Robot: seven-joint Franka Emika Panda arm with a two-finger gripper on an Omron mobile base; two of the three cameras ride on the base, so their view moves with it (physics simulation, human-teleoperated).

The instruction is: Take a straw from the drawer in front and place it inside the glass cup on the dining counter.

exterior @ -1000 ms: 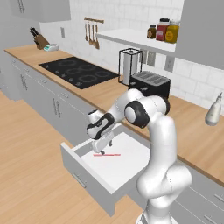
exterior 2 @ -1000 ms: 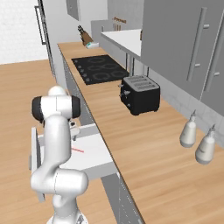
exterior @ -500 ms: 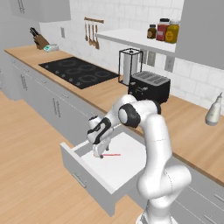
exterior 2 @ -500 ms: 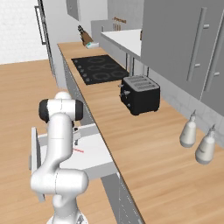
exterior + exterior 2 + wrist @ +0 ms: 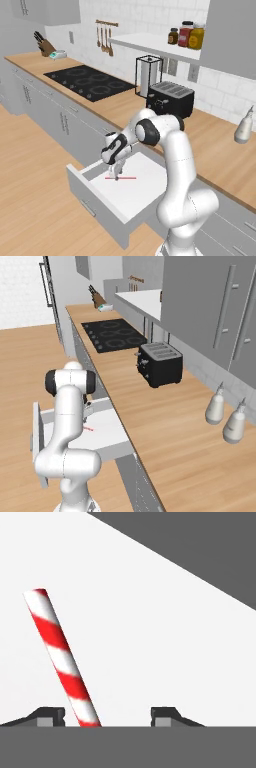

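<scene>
The drawer (image 5: 131,196) stands pulled out below the worktop, its white inside showing, also seen from the other side (image 5: 109,432). The straw (image 5: 124,177) lies flat on the drawer's floor, a thin red line (image 5: 88,428). My gripper (image 5: 117,175) points down into the drawer right over the straw. In the hand view the red-and-white striped straw (image 5: 62,657) runs up between my fingertips (image 5: 51,715), nearer the left one, and my gripper (image 5: 107,714) is open with a gap on both sides. The glass cup and the dining counter are out of view.
A black toaster (image 5: 170,98), a hob (image 5: 90,82) and a paper-towel holder (image 5: 148,75) sit on the wooden worktop behind the drawer. A grey bottle (image 5: 244,126) stands far right. The drawer front (image 5: 92,202) juts out over the floor.
The hand has come down into the drawer onto the straw. Its jaws are still open around the straw.
</scene>
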